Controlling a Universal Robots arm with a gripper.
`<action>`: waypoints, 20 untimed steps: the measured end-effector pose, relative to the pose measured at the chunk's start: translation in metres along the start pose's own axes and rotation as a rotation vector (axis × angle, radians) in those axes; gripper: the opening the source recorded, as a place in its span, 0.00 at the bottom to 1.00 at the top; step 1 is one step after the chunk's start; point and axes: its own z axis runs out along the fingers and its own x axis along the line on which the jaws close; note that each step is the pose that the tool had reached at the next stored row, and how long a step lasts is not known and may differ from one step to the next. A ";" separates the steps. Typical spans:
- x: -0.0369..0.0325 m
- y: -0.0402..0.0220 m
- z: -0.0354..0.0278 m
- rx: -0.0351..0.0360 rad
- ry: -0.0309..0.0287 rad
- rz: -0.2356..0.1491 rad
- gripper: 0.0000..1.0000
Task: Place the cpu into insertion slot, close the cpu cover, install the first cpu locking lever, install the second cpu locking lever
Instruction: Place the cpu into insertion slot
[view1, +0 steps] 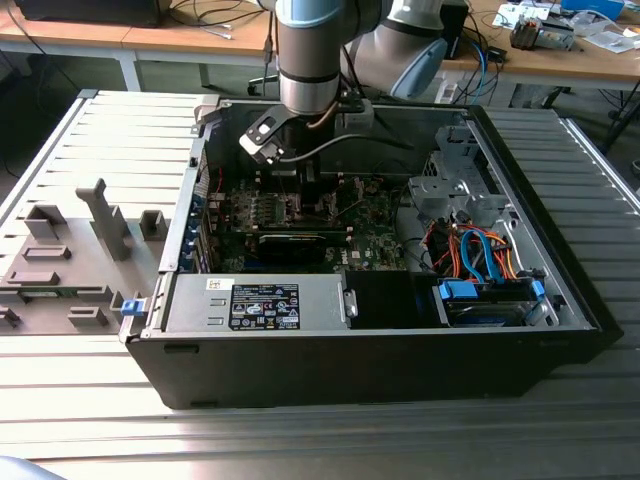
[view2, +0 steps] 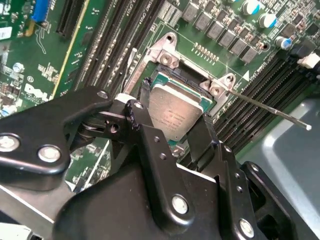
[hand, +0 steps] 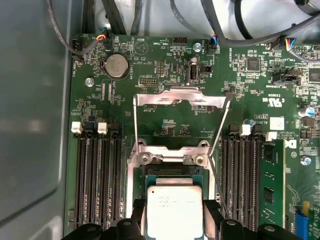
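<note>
The cpu (hand: 174, 209), a small square chip with a silvery top, sits between my gripper's (hand: 175, 222) two black fingers (hand: 212, 220), which press on its opposite edges. It hangs just over the insertion slot (hand: 172, 172), whose dark centre and metal rim show past the chip's far edge. The second wrist view has the cpu (view2: 175, 111) tilted slightly above the slot (view2: 170, 77) in my gripper (view2: 176, 114). The cpu cover (hand: 181, 99) stands swung open beyond the slot. Two thin wire levers (hand: 222, 131) are raised beside it. In the exterior view my gripper (view1: 300, 178) is down inside the computer case.
Long black memory slots (hand: 97, 175) flank the socket on both sides, one holding a green module (hand: 270, 185). Cables (hand: 235, 20) run over the board's far edge. The case wall (view1: 330, 345), a drive cage (view1: 445, 185) and orange and blue cables (view1: 480, 250) surround the board.
</note>
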 end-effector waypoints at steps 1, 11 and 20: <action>0.0002 -0.0001 0.0015 0.0002 -0.0001 0.004 0.54; 0.0022 0.0010 0.0115 0.0014 -0.0008 0.020 0.54; 0.0022 0.0011 0.0120 0.0012 -0.0006 0.020 0.62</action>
